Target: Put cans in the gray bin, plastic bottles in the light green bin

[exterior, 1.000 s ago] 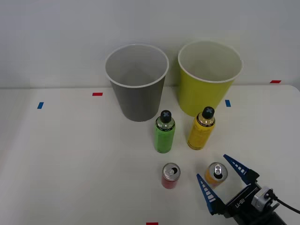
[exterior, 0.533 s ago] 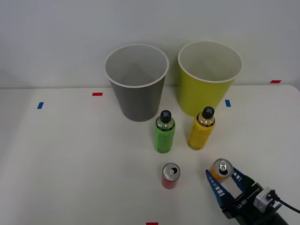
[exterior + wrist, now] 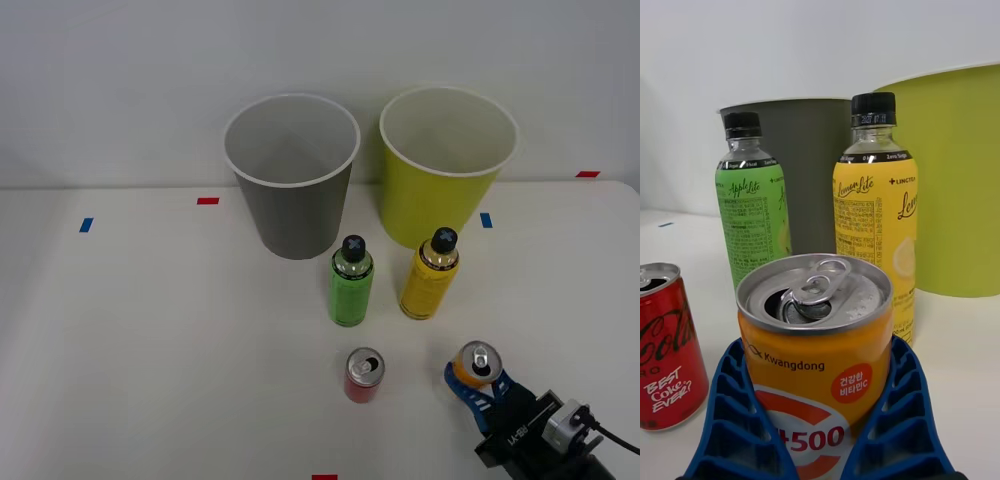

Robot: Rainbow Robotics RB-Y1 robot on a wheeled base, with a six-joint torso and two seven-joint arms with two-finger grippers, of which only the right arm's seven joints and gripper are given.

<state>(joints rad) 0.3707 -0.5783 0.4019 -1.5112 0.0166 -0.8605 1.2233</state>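
Right gripper (image 3: 482,392), jaws clamped on the orange-and-white can (image 3: 475,364) at the surface's near right; the grasp looks made, and next comes a lift toward the far gray bin (image 3: 292,178).

Orange can (image 3: 816,360): "Kwangdong" in dark letters, big red "500" with a partial glyph ahead of it, Korean text in a red circle. Red can (image 3: 666,352): partial Coca-Cola script, "BEST COKE EVER?" below. Green bottle (image 3: 754,210): "Apple Lite", fine print too small to read. Yellow bottle (image 3: 874,225): "Lemon Lite", "+LINGTEA". Gripper body (image 3: 520,437): white lettering, "RB-Y1".
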